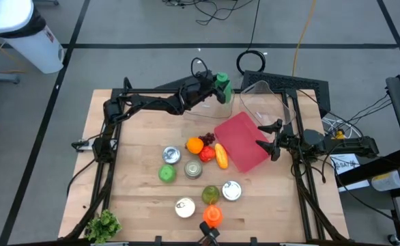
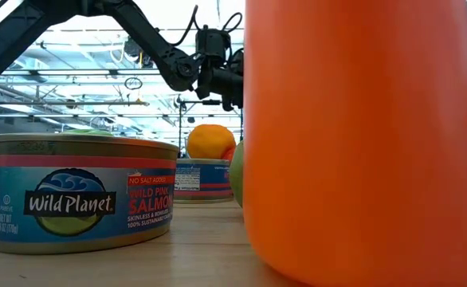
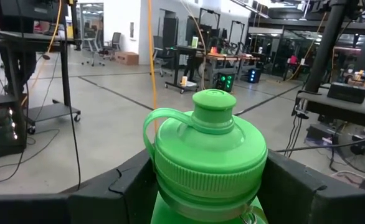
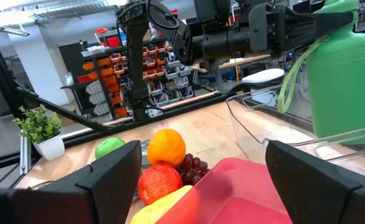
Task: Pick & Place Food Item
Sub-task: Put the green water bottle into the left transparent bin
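Note:
A green bottle (image 1: 222, 85) with a green screw cap (image 3: 210, 143) is at the table's far edge, just left of a clear plastic container (image 1: 267, 102). My left gripper (image 1: 212, 89) is shut on it. Whether the bottle's base rests on the table, I cannot tell. A pink plastic bin (image 1: 241, 141) lies right of centre. My right gripper (image 1: 269, 140) is open and empty at the bin's right edge, its fingers (image 4: 111, 174) standing apart over the bin (image 4: 245, 193). An orange (image 1: 194, 145), grapes (image 1: 209, 138), a red apple (image 1: 206, 153) and a yellow fruit (image 1: 221, 156) lie left of the bin. My left gripper pinches the green bottle between its two fingers (image 3: 123, 183), just below the screw cap, at the bottle's shoulder (image 3: 170, 211). The fingers come level from the table's left side. The bottle stands upright in the hold, its cap loop (image 3: 161, 118) toward the camera.
Several cans (image 1: 171, 155) (image 1: 231, 190), a green apple (image 1: 166, 173), a green pear (image 1: 210, 195) and an orange bottle (image 1: 212, 216) lie at centre and near. A small potted plant (image 1: 103, 224) stands at the near left corner. Bare wood shows on the table's left.

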{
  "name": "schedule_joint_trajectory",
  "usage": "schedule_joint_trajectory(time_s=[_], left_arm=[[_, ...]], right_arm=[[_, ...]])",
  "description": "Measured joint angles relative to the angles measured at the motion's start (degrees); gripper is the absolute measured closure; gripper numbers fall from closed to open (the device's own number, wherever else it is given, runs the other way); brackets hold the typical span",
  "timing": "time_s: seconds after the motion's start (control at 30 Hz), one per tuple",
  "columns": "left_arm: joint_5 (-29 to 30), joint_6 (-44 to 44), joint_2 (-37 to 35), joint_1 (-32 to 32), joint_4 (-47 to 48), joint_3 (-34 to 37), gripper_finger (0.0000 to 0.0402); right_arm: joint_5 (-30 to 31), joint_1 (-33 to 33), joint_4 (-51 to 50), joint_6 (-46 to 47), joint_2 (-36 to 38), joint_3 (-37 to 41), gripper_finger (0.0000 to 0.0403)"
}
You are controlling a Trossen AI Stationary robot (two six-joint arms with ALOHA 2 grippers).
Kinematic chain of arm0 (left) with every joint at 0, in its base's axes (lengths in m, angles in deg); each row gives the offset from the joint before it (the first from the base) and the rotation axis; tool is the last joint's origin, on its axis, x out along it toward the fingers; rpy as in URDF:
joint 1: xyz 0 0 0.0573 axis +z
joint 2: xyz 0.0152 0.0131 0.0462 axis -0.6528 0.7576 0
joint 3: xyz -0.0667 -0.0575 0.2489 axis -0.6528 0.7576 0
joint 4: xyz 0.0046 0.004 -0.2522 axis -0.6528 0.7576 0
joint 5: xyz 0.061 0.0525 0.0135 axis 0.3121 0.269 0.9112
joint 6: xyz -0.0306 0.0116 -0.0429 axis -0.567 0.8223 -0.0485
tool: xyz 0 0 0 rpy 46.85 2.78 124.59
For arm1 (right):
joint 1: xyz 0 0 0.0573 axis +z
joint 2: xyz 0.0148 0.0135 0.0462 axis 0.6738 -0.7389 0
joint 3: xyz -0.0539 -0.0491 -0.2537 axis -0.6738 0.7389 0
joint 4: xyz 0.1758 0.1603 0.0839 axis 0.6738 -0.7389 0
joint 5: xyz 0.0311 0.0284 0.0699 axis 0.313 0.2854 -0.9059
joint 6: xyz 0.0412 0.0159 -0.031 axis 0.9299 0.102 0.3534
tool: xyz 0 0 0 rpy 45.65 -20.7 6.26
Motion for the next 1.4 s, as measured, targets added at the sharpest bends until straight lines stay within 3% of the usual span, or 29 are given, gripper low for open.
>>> schedule_joint_trajectory(time_s=[0.37, 0.77, 1.17, 1.3, 1.4], left_arm=[[-1.5, 0.7, 6.4, -0.3, -0.3, -4.8, 0.0167], [-3.8, 3.3, 6.5, -0.5, 0.4, -7.0, 0.0167], [-3.6, 4.5, -4.1, 1.5, 23.5, -6.4, 0.0167], [-3.8, 4.8, -8.3, 2.9, 24.0, -1.6, 0.0167], [-3.8, 4.5, -11.1, 4.5, 19.2, 5.2, 0.0167]], right_arm=[[0.0, 0.0, 0.0, 0.0, 0.0, 0.0, 0.0077], [0.0, 0.0, 0.0, 0.0, 0.0, 0.0, 0.0076], [0.0, 0.0, 0.0, 0.0, 0.0, 0.0, 0.0077], [0.0, 0.0, 0.0, 0.0, 0.0, 0.0, 0.0078], [0.0, 0.0, 0.0, 0.0, 0.0, 0.0, 0.0076]])
